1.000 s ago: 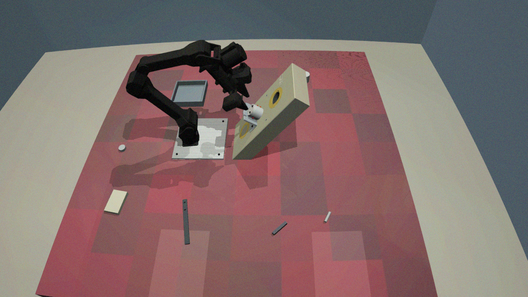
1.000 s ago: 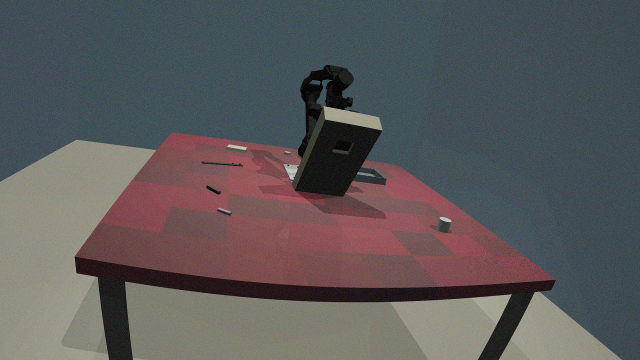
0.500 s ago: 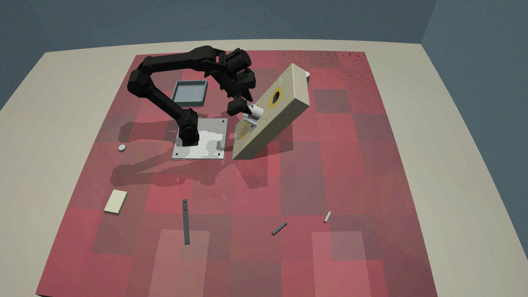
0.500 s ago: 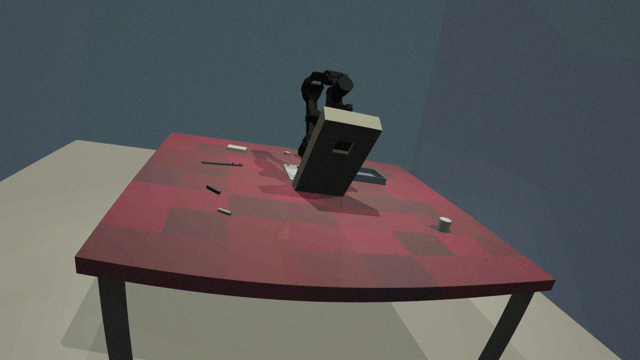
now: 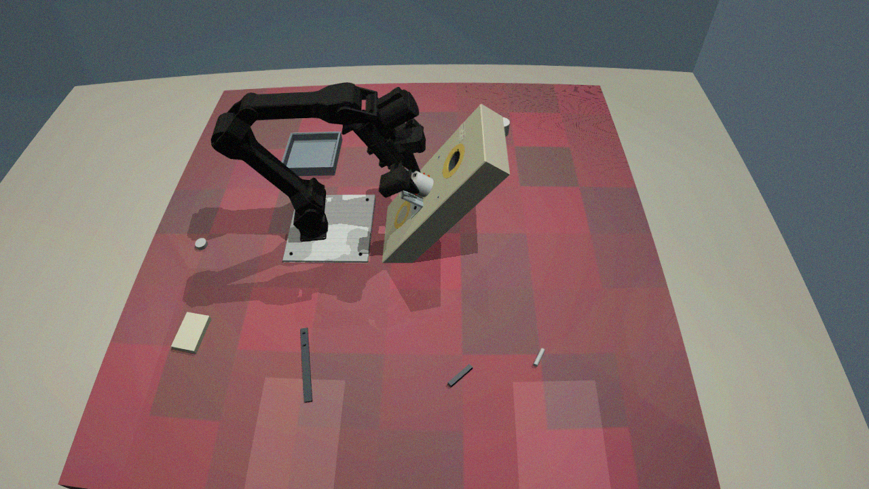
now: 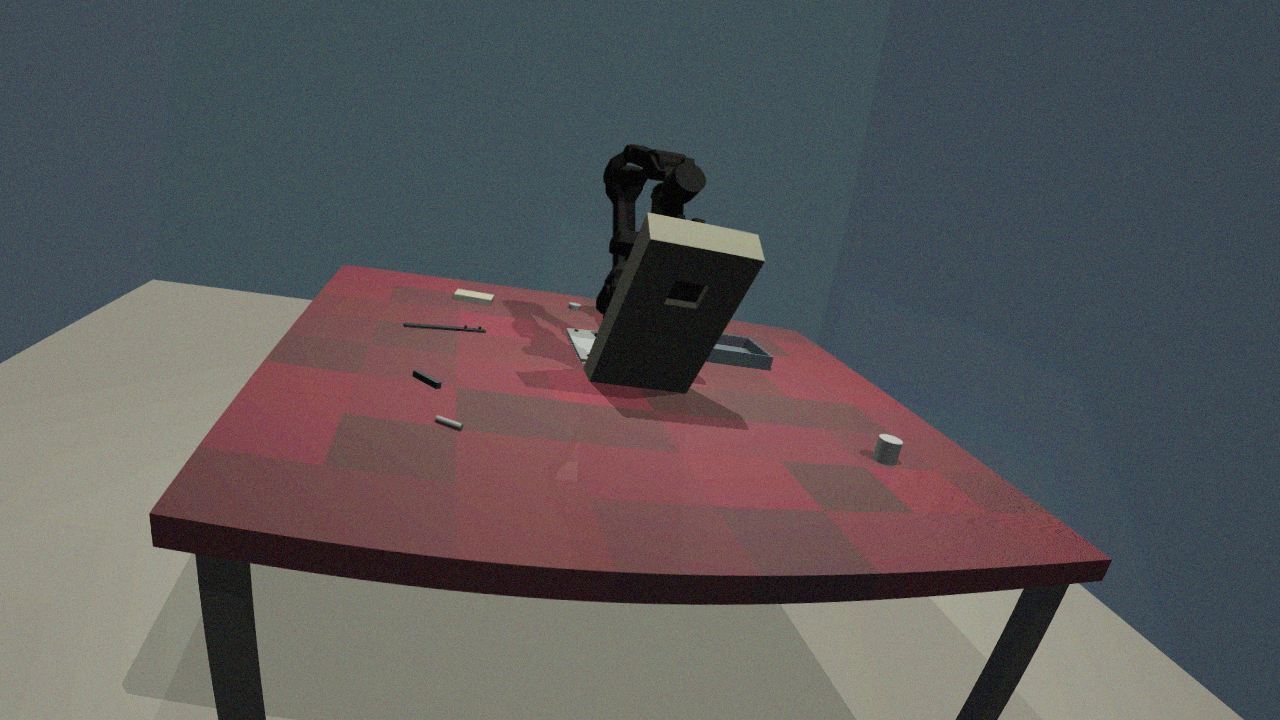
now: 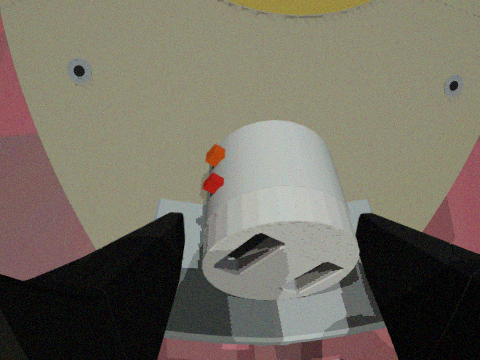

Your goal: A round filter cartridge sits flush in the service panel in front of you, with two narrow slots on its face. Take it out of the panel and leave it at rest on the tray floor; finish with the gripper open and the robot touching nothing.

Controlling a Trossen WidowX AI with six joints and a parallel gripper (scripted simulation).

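The white round cartridge (image 5: 422, 184) (image 7: 280, 170), with two slots on its face and an orange and a red mark on its side, sits out of its socket on a grey ledge (image 7: 305, 315) on the slanted panel (image 5: 449, 188) (image 6: 662, 331) (image 7: 150, 100). The panel's upper yellow ring (image 5: 447, 172) (image 7: 300, 6) surrounds a dark, empty opening. My gripper (image 5: 419, 180) (image 7: 273, 228) is open, its fingers on both sides of the cartridge. A gap shows at the left finger; the right finger is at the cartridge's edge, contact unclear. The tray (image 5: 309, 171) (image 6: 760, 361) is empty.
A base plate (image 5: 352, 237) lies beside the panel. A white cylinder (image 5: 505, 125) (image 6: 887, 450) stands behind the panel. A cream block (image 5: 190, 333), long dark bar (image 5: 306, 371), short dark bar (image 5: 459, 375), white rod (image 5: 538, 356) and white disc (image 5: 200, 243) lie on the table.
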